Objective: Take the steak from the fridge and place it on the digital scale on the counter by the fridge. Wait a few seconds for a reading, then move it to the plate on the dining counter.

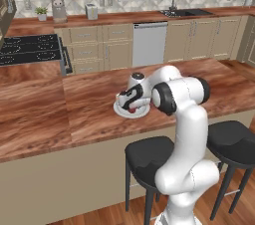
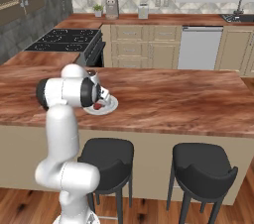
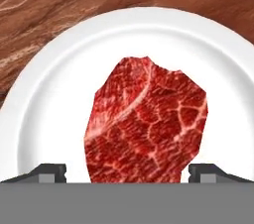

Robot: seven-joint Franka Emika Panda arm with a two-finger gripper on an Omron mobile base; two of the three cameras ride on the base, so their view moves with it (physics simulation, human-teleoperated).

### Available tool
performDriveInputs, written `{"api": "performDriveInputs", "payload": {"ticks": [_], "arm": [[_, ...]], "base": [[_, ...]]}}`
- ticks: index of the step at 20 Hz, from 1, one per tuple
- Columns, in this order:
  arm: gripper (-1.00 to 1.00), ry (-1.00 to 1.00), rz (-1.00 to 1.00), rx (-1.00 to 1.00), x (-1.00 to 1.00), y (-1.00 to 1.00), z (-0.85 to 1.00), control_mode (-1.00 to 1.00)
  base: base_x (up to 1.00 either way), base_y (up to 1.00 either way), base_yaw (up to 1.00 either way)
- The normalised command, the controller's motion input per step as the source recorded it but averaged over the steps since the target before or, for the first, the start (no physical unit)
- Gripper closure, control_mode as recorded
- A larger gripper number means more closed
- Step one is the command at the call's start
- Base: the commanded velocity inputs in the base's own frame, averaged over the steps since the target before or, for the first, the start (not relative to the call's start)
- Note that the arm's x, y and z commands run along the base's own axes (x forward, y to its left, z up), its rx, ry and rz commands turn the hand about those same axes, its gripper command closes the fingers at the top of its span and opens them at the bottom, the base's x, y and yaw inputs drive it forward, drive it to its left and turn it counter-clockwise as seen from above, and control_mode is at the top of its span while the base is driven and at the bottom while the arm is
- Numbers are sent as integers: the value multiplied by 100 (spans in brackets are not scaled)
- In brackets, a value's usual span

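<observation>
- Hand view: steak point(image 3: 146, 124) lies over the white plate point(image 3: 49, 94), marbled face up, between the two finger tips low in the frame.
- Tips stand apart on either side of the meat, with white plate showing in the gap on each side; whether the pads press it, cannot tell.
- Left base view: gripper point(image 1: 130, 104) low over the plate point(image 1: 122, 112) on the dining counter point(image 1: 74, 109); a sliver of red under it.
- Right base view: same, plate point(image 2: 108, 105) near the counter's front edge, above the black stools point(image 2: 106, 156).
- Judgement: fridge and scale steps look behind; last leg nearly done. Left: let go if not yet released, lift clear.
</observation>
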Motion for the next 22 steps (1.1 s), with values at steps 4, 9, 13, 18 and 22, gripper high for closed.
{"api": "performDriveInputs", "payload": {"ticks": [4, 9, 13, 18, 22], "arm": [[-100, -19, -3, 0, -38, 1, 72, -100], [-100, -19, -6, 0, -90, -3, 91, -100], [-100, -7, -7, 1, -100, -12, 78, -100], [-100, 1, -5, 5, -100, -8, 66, -100], [-100, 8, -1, 10, -100, -3, 68, -100]], "base": [[0, 0, 0], [0, 0, 0], [0, 0, 0], [0, 0, 0], [0, 0, 0]]}}
